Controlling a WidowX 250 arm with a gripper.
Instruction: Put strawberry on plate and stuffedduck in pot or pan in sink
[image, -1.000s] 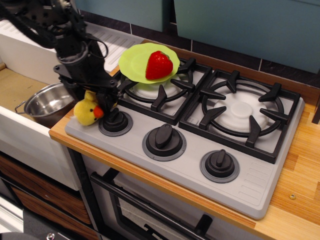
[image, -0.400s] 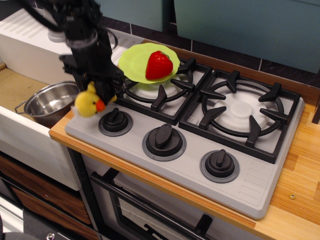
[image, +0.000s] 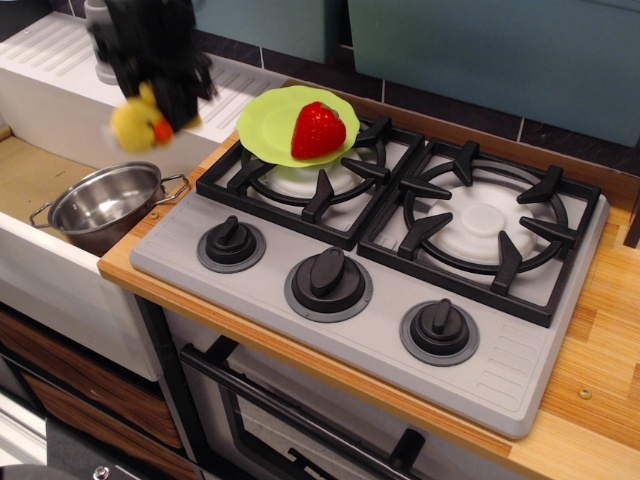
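The red strawberry (image: 318, 130) lies on the lime-green plate (image: 265, 128), which rests on the rear left burner. My gripper (image: 150, 108) is shut on the yellow stuffedduck (image: 138, 124) and holds it in the air, above and a little behind the steel pot (image: 103, 205). The pot stands in the sink (image: 30, 175) against its right wall, and nothing shows inside it. The gripper and duck are motion-blurred.
A grey stove top (image: 500, 360) with two black burner grates (image: 480, 225) and three knobs (image: 327, 278) fills the wooden counter (image: 600, 400). The white ribbed drainboard (image: 60, 55) lies behind the sink. Teal wall panels stand at the back.
My gripper has lifted the duck off the stove's front left corner and carried it up and left, out over the sink above the pot.
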